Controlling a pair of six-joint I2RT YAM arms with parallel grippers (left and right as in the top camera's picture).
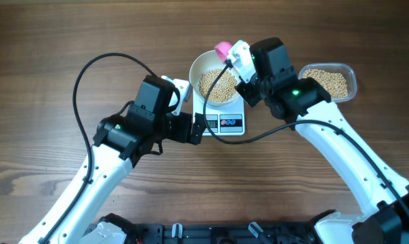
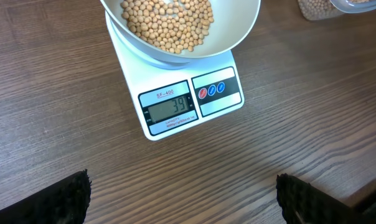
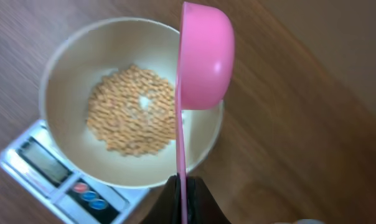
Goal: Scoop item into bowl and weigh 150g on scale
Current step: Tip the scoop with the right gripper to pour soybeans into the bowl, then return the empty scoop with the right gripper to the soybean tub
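— Wooden table (image 1: 42, 41), what sits there?
— Scale (image 2: 194, 99) carrying the white bowl (image 2: 238, 31). Left gripper (image 2: 182, 199) gapes wide before it; right gripper (image 3: 182, 193) pinches a pink scoop (image 3: 203, 62), tipped sideways above the bowl's beans (image 2: 169, 25), probably empty.

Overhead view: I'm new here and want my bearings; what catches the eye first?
The pink scoop, pinched in the right gripper, is tipped on its side above the rim of the bowl. That bowl holds a layer of beans and sits on the scale mid-table, which reads 39. A tub of more beans lies to its right.
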